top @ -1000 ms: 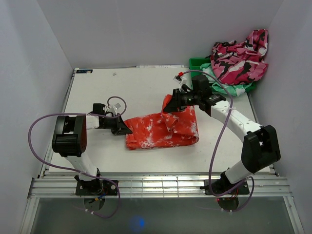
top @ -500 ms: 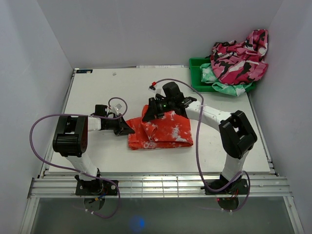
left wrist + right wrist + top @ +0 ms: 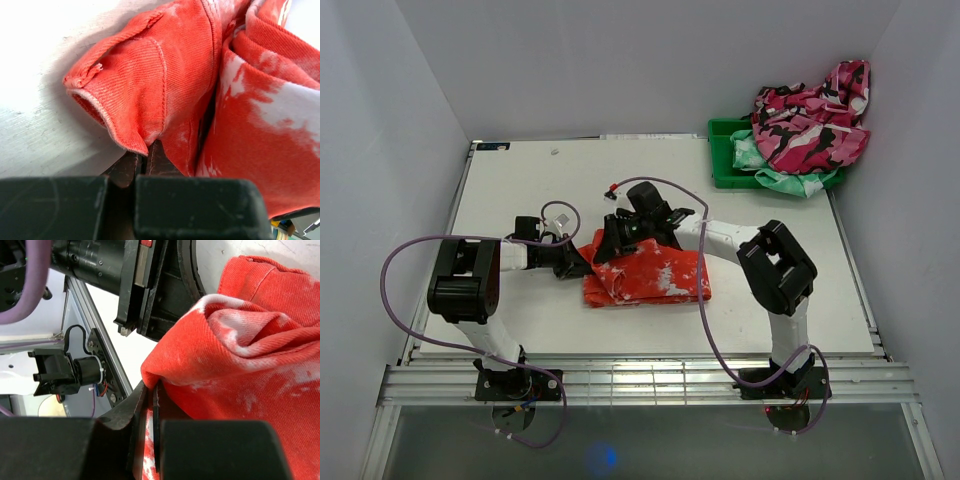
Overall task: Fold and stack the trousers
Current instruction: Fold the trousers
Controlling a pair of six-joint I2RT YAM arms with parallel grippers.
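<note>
The red-orange trousers with white splotches lie folded in a compact bundle at the table's middle. My left gripper is shut on the bundle's left edge; in the left wrist view its jaws pinch a hem fold of the trousers. My right gripper is shut on a fold of the trousers and holds it over the bundle's left end, close to the left gripper. In the right wrist view its jaws clamp the cloth edge.
A green bin at the back right holds a mint-green and white garment with a pink camouflage garment on top. White walls close in the table on three sides. The left arm's body shows close in the right wrist view.
My right gripper has carried the right end of the trousers leftward over the rest, folding the bundle shorter. My left gripper has stayed gripping the left edge.
</note>
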